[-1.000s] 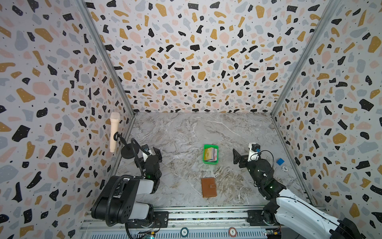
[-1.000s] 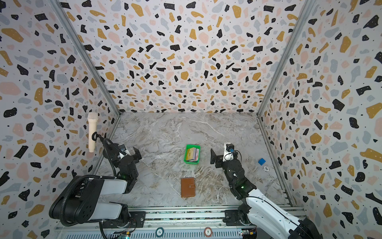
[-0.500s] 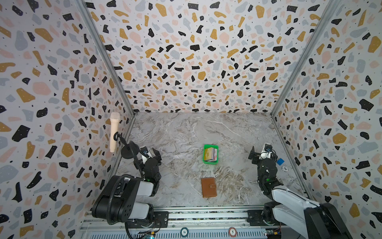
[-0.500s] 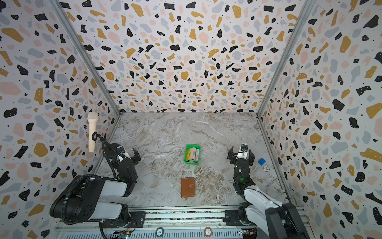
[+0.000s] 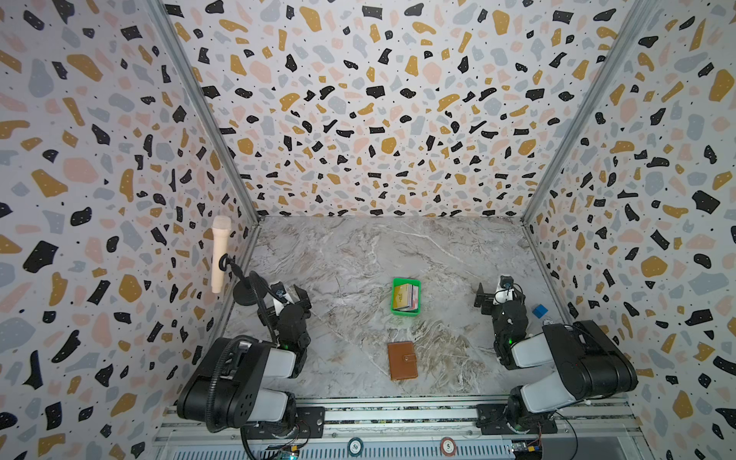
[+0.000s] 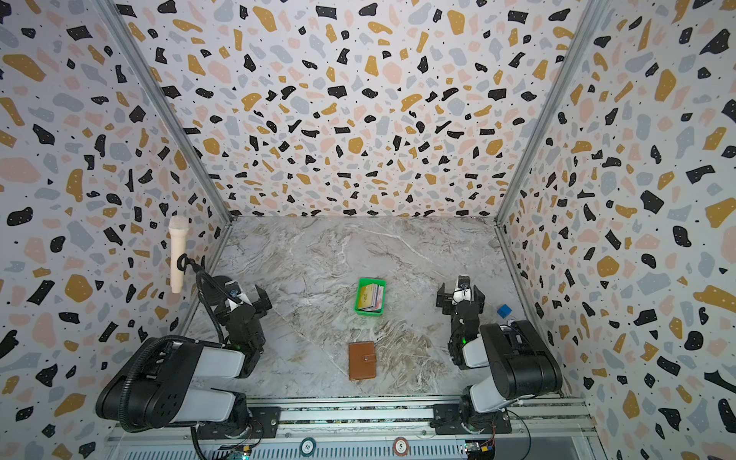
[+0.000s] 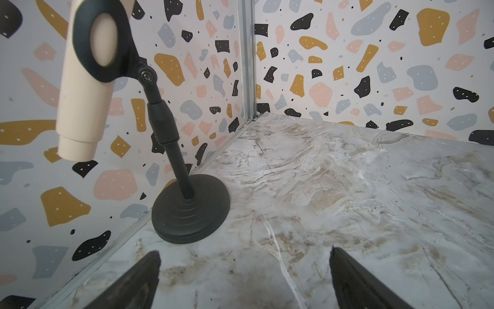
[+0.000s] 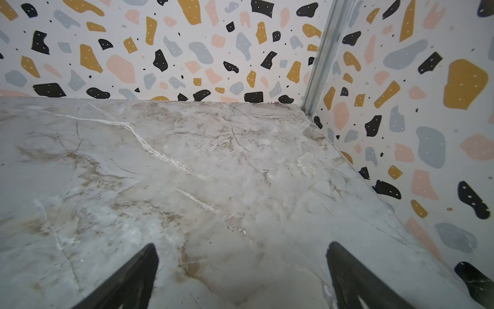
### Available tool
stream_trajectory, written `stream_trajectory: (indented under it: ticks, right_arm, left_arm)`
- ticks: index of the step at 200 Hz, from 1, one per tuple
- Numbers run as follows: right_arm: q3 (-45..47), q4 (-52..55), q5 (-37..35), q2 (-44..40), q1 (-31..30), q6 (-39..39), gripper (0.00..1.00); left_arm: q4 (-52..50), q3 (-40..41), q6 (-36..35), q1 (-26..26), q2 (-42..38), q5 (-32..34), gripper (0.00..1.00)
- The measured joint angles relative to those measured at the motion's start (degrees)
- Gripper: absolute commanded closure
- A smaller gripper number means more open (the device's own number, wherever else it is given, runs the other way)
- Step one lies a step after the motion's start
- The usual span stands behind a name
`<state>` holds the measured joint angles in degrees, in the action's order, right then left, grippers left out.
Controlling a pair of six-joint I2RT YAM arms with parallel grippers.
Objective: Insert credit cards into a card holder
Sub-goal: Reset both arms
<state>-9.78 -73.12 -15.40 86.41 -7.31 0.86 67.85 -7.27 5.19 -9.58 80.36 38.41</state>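
The credit cards [image 5: 406, 296] [image 6: 371, 298] stand as a mixed-colour stack in a small green tray mid-table. Nearer the front lies the card holder [image 5: 402, 360] [image 6: 362, 359], tan-brown leather, closed with its snap tab fastened. My left gripper [image 5: 292, 294] [image 6: 247, 298] hovers above the table at the left, open and holding nothing, far from both. At the right my right gripper [image 5: 498, 296] [image 6: 460, 296] is also open and holds nothing. In the left wrist view the left gripper [image 7: 244, 251] has only bare marble between its fingers, and likewise the right gripper [image 8: 242, 247] in the right wrist view. Neither wrist view shows the cards or the holder.
The green tray [image 5: 405, 314] [image 6: 368, 312] holds the cards. A cream microphone [image 5: 220, 255] on a black stand [image 7: 191, 211] stands by the left wall, just ahead of the left gripper. A small blue cube [image 5: 539, 310] [image 6: 504, 310] lies near the right wall. Patterned walls enclose three sides.
The right arm has swung away from the tray towards the right wall and folded back. The left arm has shifted only slightly. Both grippers have stayed open.
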Motion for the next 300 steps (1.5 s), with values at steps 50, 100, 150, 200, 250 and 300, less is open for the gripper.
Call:
stream_trajectory:
  ticks: [50,100,150,200,250,300]
  right_arm:
    - [-0.50,0.70,1.31,-0.20,0.61,0.28,0.01]
    - [-0.50,0.76,1.75,-0.20,0.61,0.31,0.01]
    - [-0.50,0.76,1.88,-0.20,0.61,0.31,0.01]
    - [-0.50,0.76,1.90,-0.20,0.61,0.31,0.01]
    - [-0.50,0.76,1.90,-0.20,0.61,0.31,0.01]
    - [-0.50,0.79,1.92,-0.20,0.61,0.31,0.01]
  left_arm:
    - [-0.02,0.00,0.00,0.00,0.00,0.00,0.00]
    - [0.00,0.00,-0.02,0.00,0.00,0.00,0.00]
    - [-0.02,0.00,-0.02,0.00,0.00,0.00,0.00]
    - [0.00,0.00,-0.02,0.00,0.00,0.00,0.00]
    - [-0.02,0.00,0.00,0.00,0.00,-0.02,0.00]
    - [-20.31,-10.14,-0.85,-3.87,-16.68,1.22,0.00]
